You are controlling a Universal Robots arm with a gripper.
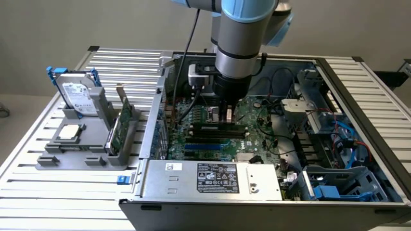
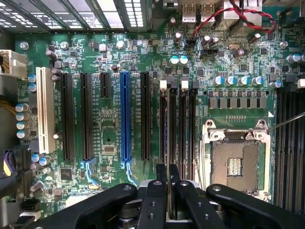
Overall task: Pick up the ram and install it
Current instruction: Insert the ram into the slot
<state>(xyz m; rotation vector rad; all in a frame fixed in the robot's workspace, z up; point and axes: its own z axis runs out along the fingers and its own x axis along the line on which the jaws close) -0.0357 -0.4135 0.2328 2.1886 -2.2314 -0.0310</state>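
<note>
My gripper (image 2: 168, 183) is shut on the ram (image 2: 168, 125). The wrist view shows the ram edge-on, as a thin strip running out from between the two black fingers (image 2: 156, 195). It lies in line with one of the black memory slots (image 2: 183, 129) on the green motherboard (image 2: 109, 129), among the white-latched slots beside the empty CPU socket (image 2: 235, 164). I cannot tell whether its lower edge touches the slot. In the exterior view the gripper (image 1: 224, 114) hangs low inside the open computer case (image 1: 154, 125), just above the memory slots (image 1: 218, 129).
A grey holder (image 1: 83, 159) on the exterior view's left carries a silver hard drive (image 1: 78, 96) with blue rails, a green expansion card (image 1: 122, 122) and a CPU (image 1: 69, 132). The power supply (image 1: 212, 178) lies at the case front. A drive cage with blue cables (image 1: 340, 139) stands on the exterior view's right.
</note>
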